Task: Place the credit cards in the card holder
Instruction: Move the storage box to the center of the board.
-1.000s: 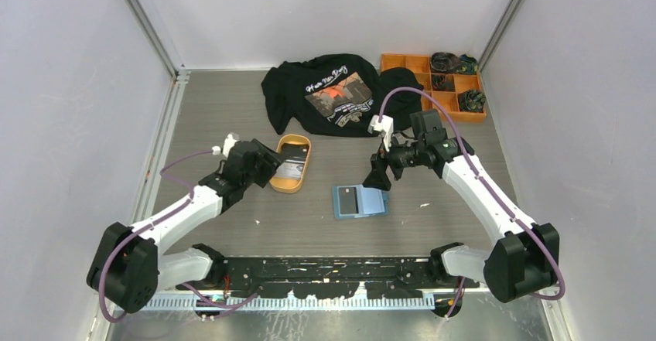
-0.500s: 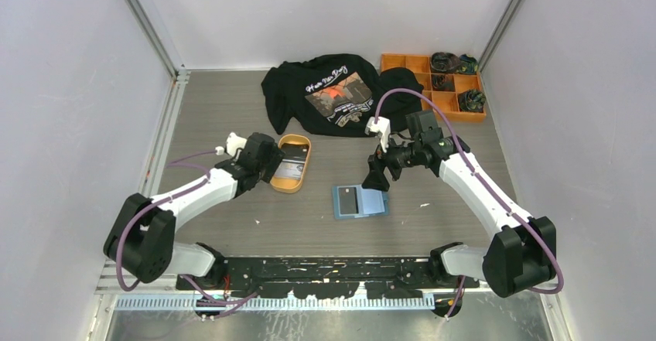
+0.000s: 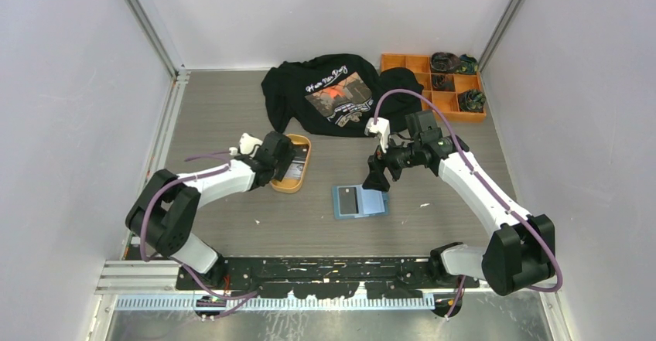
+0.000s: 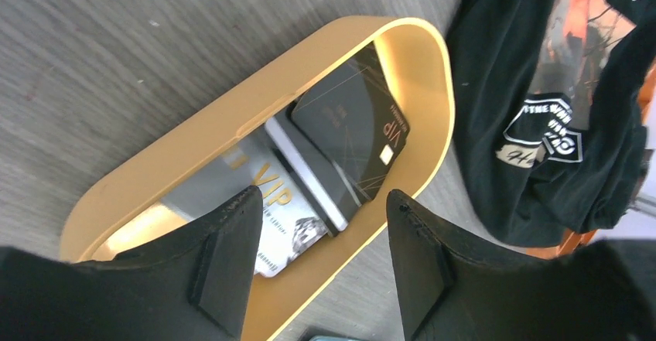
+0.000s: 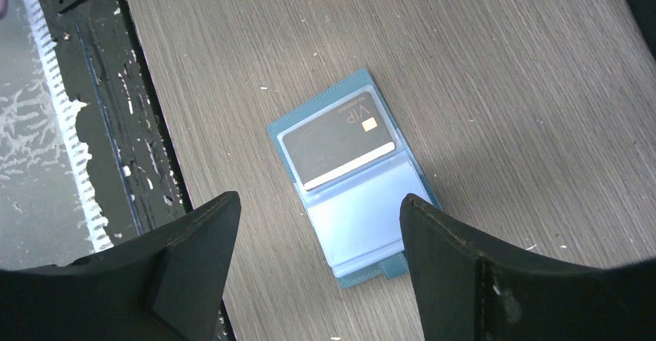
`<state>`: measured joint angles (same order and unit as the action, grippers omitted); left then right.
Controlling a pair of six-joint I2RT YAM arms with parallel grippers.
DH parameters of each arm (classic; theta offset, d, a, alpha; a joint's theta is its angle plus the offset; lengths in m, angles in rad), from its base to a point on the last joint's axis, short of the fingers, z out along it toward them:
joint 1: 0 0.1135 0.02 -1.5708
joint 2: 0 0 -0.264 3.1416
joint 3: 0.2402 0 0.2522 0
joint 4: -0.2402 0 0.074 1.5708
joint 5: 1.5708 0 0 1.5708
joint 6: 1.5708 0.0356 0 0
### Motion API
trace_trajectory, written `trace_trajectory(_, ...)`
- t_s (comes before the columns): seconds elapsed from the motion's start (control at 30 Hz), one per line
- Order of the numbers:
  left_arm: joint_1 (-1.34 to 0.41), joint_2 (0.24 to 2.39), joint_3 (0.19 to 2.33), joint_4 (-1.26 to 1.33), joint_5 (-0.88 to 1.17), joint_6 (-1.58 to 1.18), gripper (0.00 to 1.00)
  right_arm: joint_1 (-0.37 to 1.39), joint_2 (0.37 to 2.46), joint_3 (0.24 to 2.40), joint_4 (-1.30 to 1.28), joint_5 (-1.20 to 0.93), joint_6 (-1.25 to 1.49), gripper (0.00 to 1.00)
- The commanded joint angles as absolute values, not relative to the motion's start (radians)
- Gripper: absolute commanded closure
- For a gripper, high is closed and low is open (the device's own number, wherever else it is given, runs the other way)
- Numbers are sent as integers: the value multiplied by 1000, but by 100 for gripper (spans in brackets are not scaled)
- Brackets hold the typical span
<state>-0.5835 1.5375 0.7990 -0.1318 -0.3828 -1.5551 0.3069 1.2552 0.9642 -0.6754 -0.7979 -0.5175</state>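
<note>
The teal card holder (image 3: 360, 200) lies open on the table, one dark card (image 5: 336, 144) tucked in its upper pocket and the light blue lower pocket (image 5: 360, 221) empty. My right gripper (image 3: 377, 180) hovers open just above it (image 5: 319, 198), holding nothing. More credit cards lie in the orange oval tray (image 3: 288, 189): a black card (image 4: 352, 144) overlapping a silver VIP card (image 4: 282, 217). My left gripper (image 3: 280, 158) hangs open over the tray's near end (image 4: 321, 217), its left finger over the silver card and nothing held.
A black printed T-shirt (image 3: 325, 93) is spread at the back, close behind the tray (image 4: 541, 109). An orange compartment box (image 3: 433, 86) with dark items sits back right. The black base rail (image 5: 77, 86) runs along the table's near edge.
My left arm has swung right and forward, bringing its gripper from the tray's left side to over the tray. The right arm has barely moved.
</note>
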Motion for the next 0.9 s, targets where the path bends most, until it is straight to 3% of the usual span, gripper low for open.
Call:
trace_trajectory(0.0,-585,1582,825,-49,-460,-1600,40,312,1248,987,-667,-807,-531,20)
trace_trajectory(0.53,-550,1643,786,229,-413,-1506,46,313,1255,994,-681,-807,-544,20)
trace_trajectory(0.87,-514,1596,826,-10,-315,-1261,43,314,1259,996,-691,-803,-555,20)
